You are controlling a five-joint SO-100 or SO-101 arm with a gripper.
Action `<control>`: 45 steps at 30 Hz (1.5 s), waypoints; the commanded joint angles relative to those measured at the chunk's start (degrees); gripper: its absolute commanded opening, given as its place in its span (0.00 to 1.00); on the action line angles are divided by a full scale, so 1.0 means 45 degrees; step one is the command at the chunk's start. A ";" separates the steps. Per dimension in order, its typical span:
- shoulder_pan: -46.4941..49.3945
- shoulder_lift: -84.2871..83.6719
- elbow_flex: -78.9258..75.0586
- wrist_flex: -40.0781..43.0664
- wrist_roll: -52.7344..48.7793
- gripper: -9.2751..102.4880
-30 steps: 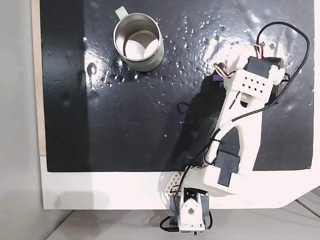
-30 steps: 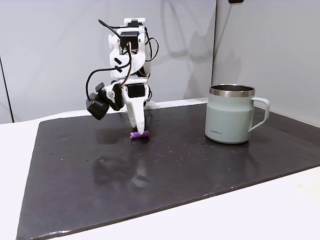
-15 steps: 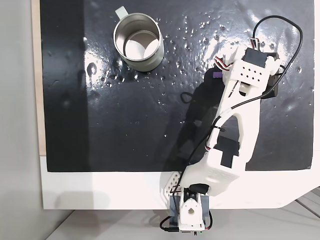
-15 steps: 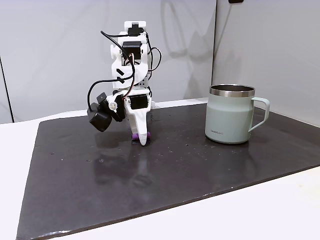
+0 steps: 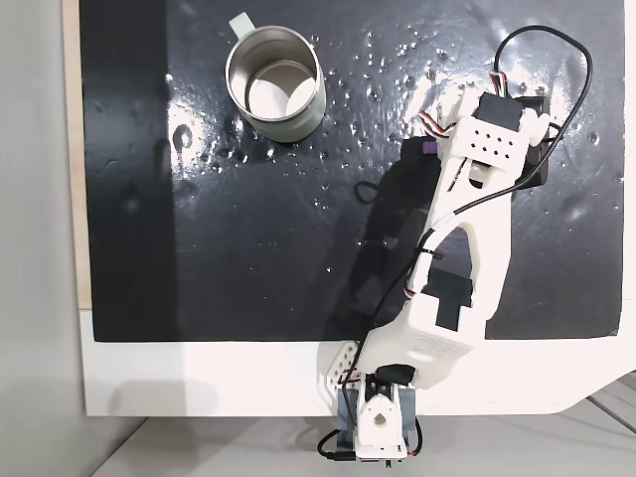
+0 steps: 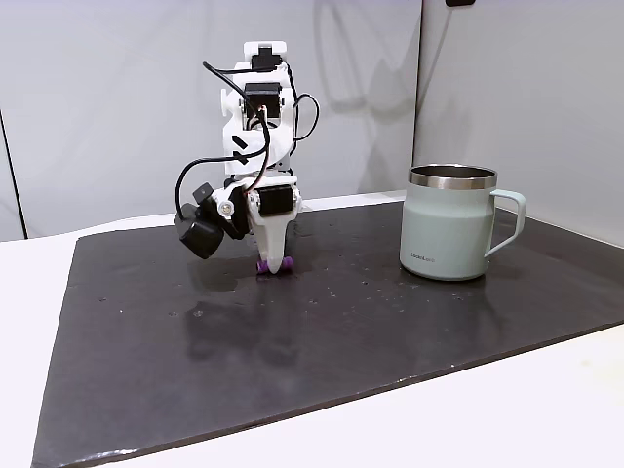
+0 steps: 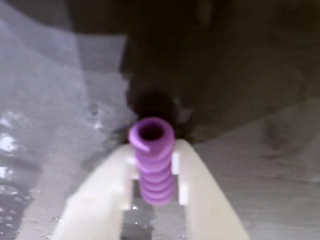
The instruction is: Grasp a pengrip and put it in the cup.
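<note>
- In the wrist view I am looking straight down my gripper (image 7: 152, 192): both pale fingers (image 7: 102, 192) are flanking the pengrip (image 7: 152, 162), pressed against its ribbed sides, so I am reading the jaws as pinched on it, with its open end pointing toward the camera.
- The pengrip is sitting at mat level on the dark mat (image 6: 390, 331), a little left of centre in the side-on fixed view (image 6: 265, 268), under the fingertips (image 6: 280, 261); I cannot tell whether it is touching the mat or just clear of it.
- I am judging it as very light and rubbery-soft: the ribs should be giving friction, but a hard squeeze may flatten the tube or pop it out sideways. Holding across its middle, as now, seems the safest place.
- Being so small, it could tilt between the fingers during lifting.
- Farther off, the cup (image 6: 450, 222) is standing upright, well apart to the right in the side-on fixed view, with its handle turned away from the arm; from above (image 5: 275, 84) its mouth is open and wide next to the pengrip (image 5: 429, 148).
</note>
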 commanded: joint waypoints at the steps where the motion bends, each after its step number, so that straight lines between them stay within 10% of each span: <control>1: -0.0039 0.0098 -0.0586 -0.0273 -0.0020 0.09; 45: -0.1777 0.5996 -0.7969 0.5117 0.1914 0.09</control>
